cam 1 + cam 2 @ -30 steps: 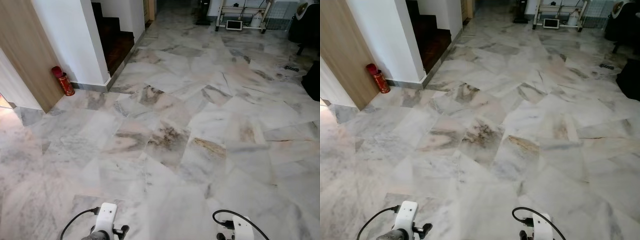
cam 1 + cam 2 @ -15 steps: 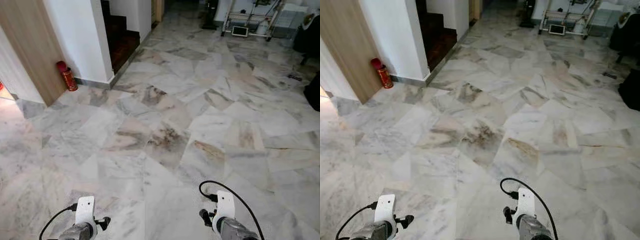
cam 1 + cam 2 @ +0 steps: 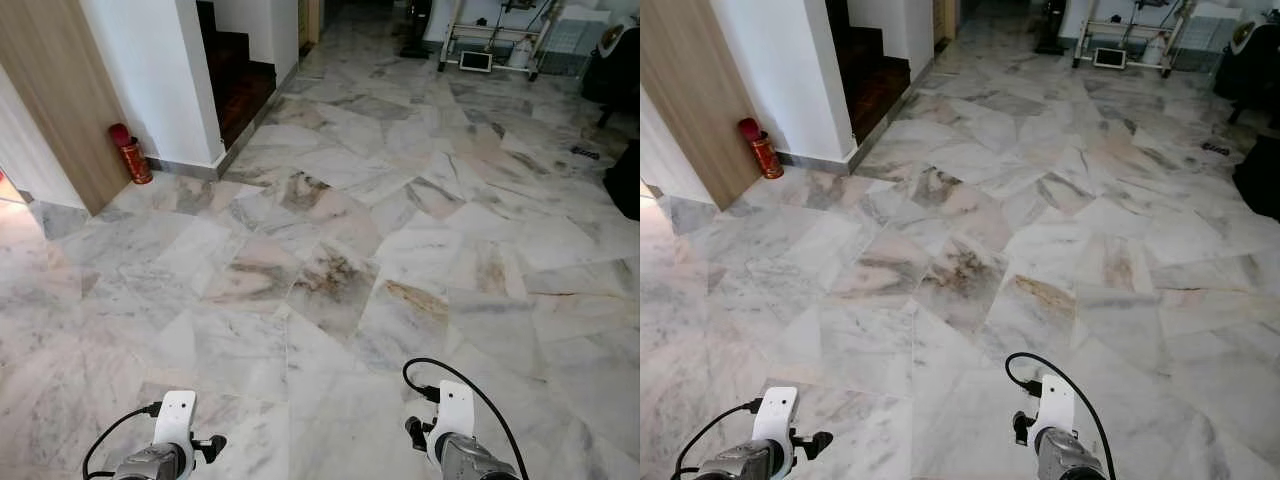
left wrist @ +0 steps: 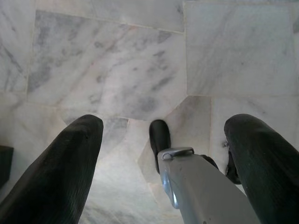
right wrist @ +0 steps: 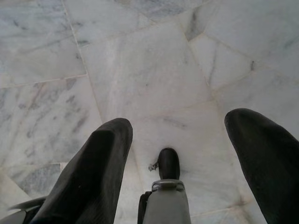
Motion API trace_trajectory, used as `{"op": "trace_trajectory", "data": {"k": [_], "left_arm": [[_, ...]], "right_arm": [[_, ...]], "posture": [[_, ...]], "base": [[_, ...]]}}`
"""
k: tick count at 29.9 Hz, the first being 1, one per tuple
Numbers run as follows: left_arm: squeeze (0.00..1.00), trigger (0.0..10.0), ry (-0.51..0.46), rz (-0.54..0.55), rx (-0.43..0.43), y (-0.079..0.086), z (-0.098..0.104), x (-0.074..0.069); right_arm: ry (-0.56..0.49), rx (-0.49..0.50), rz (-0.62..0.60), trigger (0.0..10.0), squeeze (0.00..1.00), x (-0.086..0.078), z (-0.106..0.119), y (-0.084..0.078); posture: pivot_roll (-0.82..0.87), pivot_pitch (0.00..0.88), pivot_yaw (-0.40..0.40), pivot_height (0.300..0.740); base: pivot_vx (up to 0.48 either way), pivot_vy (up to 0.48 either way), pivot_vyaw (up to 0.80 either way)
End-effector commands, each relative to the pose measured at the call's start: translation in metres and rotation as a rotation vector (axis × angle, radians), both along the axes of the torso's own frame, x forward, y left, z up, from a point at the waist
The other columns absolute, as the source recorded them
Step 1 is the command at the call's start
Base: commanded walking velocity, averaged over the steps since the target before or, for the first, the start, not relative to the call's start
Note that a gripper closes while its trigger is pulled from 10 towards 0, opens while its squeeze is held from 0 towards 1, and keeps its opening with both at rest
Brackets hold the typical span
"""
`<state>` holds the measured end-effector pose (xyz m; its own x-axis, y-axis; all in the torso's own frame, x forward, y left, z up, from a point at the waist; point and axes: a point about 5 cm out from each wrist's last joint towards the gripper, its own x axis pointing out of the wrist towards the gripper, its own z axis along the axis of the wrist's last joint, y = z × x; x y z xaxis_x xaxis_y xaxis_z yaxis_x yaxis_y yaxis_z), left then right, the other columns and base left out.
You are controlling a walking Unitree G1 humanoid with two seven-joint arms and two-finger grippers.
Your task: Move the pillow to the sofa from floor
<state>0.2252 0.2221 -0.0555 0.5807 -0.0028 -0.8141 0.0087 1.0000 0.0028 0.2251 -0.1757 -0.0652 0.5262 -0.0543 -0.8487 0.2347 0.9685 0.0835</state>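
While the pillow cannot be found from here, marble floor (image 3: pixel 340 230) stretches toward a red extinguisher (image 3: pixel 130 154) by the wall. The left gripper (image 4: pixel 163 154) and right gripper (image 5: pixel 177 158) hang low (fingers (image 4: pixel 70 172) spread wide, holding nothing).

Evenly bright, soft daylight on the pale marble floor (image 3: pixel 330 230) — slightly soft focus, perhaps mild blur — stairwell (image 3: pixel 235 75) dark.

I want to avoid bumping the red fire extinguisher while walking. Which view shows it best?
The left eye view: the red fire extinguisher stands whole and unobstructed against the wooden panel, beside the white wall. The right eye view shows it about as well, slightly farther left. Both wrist views point down at marble floor.
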Motion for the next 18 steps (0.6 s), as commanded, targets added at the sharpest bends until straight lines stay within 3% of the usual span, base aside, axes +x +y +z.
{"op": "trace_trajectory", "data": {"k": [1,13,18], "left_arm": [[0.00,10.0,0.025,-0.030,0.023,0.0021,0.0001,-0.0004],[0.00,10.0,0.003,-0.039,0.055,-0.0008,0.0037,0.0067],[0.00,10.0,-0.004,-0.016,0.050,-0.0001,0.0046,0.0081]], "right_arm": [[-0.007,0.010,-0.035,10.0,0.00,0.0043,0.0024,0.0025],[-0.052,0.029,-0.055,10.0,0.00,0.0109,0.0069,0.0005],[-0.045,0.005,0.013,10.0,0.00,0.0129,0.0081,0.0013]], "posture": [[-0.03,0.000,0.016,0.740],[-0.01,0.000,-0.005,0.740],[0.01,0.000,-0.010,0.740]], "base": [[0.000,0.000,0.00],[0.000,0.000,0.00],[0.000,0.000,0.00]]}}
